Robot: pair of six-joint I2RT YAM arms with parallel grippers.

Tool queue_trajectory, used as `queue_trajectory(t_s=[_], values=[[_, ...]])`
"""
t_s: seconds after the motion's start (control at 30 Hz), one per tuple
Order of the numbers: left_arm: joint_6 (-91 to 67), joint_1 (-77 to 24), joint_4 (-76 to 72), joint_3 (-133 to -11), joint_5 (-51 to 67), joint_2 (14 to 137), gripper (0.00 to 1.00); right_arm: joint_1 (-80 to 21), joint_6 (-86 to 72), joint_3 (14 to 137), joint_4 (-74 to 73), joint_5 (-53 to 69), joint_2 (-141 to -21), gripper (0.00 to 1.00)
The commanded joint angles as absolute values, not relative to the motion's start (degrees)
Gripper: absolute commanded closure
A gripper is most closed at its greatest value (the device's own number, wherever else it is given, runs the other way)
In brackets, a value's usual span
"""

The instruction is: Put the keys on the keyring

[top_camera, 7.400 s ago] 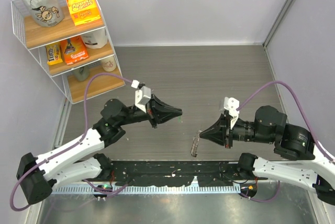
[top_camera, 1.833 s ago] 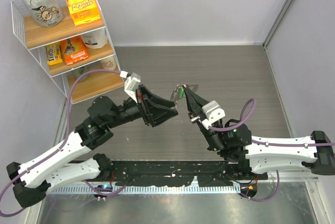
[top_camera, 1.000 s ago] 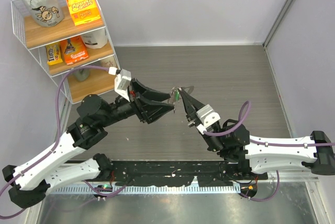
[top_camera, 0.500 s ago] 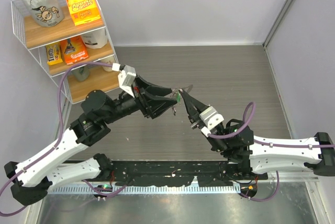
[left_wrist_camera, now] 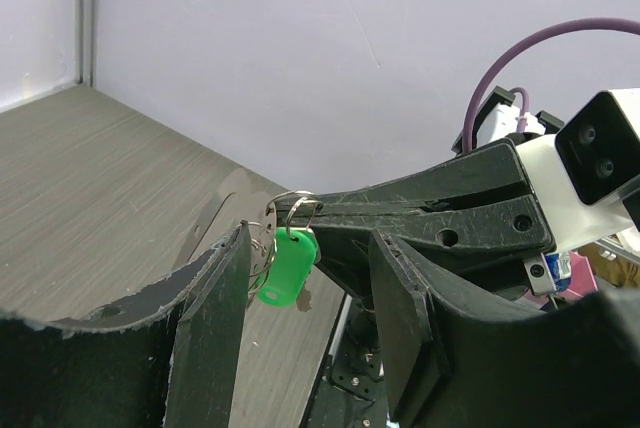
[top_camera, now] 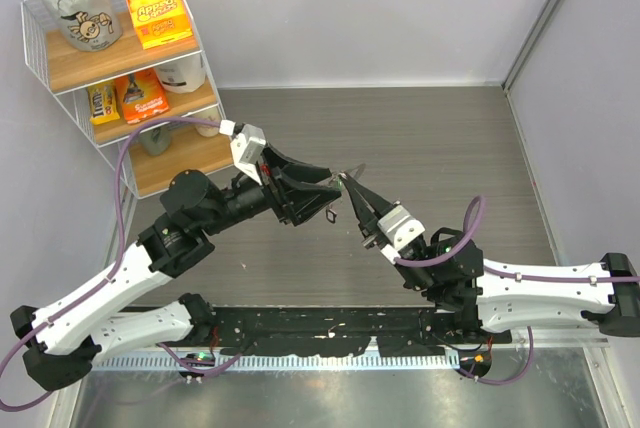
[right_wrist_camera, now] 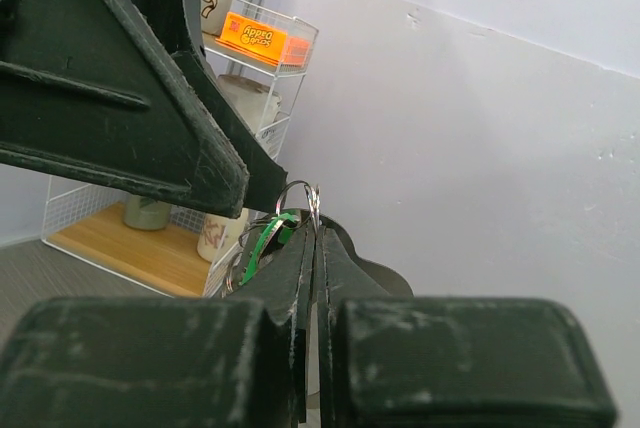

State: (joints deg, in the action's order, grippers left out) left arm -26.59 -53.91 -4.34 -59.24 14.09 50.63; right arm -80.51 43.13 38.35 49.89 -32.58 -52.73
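The keyring (left_wrist_camera: 295, 206) is a thin silver loop pinched at the tip of my right gripper (right_wrist_camera: 316, 236), which is shut on it. A key with a bright green head (left_wrist_camera: 287, 266) hangs from the loop, and it shows as a green edge (right_wrist_camera: 262, 240) beside the shut right fingers (left_wrist_camera: 440, 218). My left gripper (left_wrist_camera: 310, 308) is open, and the green key hangs between its fingertips, close to the left finger (left_wrist_camera: 215, 318). In the top view the left gripper (top_camera: 326, 194) and the right gripper (top_camera: 347, 182) meet tip to tip above the table, with the keyring (top_camera: 345, 175) between them.
A white wire shelf (top_camera: 120, 68) with snack boxes and bags stands at the back left, close behind the left arm. A black rail (top_camera: 330, 333) runs along the near table edge. Grey walls close in the back and right.
The left gripper has moved up until its open fingers straddle the hanging green key. The right gripper has carried the keyring up and toward the back left.
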Motion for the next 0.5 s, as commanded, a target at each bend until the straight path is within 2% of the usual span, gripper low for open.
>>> queue_trajectory(t_s=[0.0,0.47], values=[[-26.19,-54.05,-6.59,-61.96,14.41,50.71,0.44,-80.60,42.36,38.93,51.86,-31.73,-51.85,0.95],[-27.07,-54.05,-8.09,-61.88,16.87,50.98,0.44,-80.59,42.36,40.17,51.24,-32.78,-53.26,0.95]])
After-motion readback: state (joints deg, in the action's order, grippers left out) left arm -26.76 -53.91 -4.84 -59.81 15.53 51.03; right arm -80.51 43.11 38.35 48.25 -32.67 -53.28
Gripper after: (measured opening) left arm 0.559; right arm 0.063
